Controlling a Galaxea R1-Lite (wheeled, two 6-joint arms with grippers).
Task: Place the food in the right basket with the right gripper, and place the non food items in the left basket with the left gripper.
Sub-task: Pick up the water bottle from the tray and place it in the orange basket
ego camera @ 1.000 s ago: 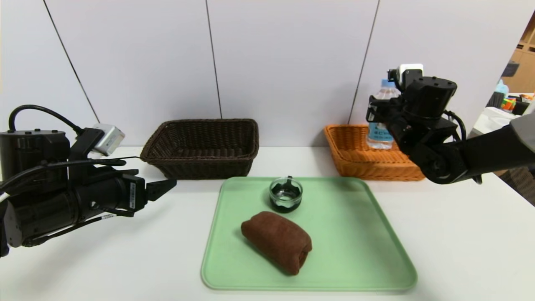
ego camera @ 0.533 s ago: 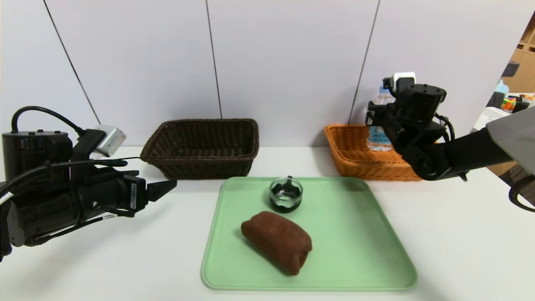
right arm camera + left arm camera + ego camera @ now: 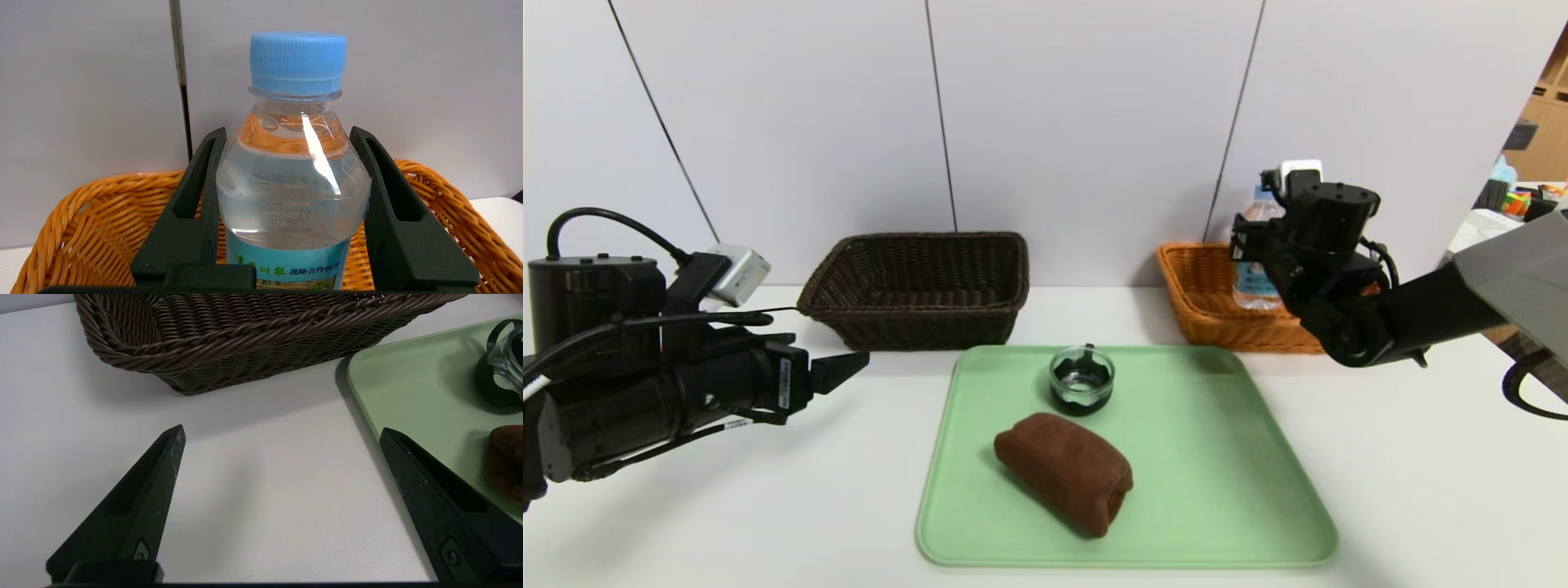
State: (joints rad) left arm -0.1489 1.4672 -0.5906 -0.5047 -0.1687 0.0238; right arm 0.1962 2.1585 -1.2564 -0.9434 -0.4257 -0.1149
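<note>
- The right gripper [image 3: 288, 163] grips a water bottle [image 3: 293, 171] between its 2 fingers, which press on either side of the bottle's shoulder.
- The bottle stands upright with its blue cap [image 3: 297, 61] on top, held over the inside of the orange basket [image 3: 1201, 306] at the table's back right.
- The left gripper [image 3: 282, 465] hovers over the white table [image 3: 768, 490] with its 2 fingers spread wide and nothing between them, near the dark brown basket [image 3: 915, 286].
- A green tray [image 3: 1217, 474] lies between the arms, holding a rolled brown towel [image 3: 1063, 471] and a small glass jar [image 3: 1081, 380] just behind it.
</note>
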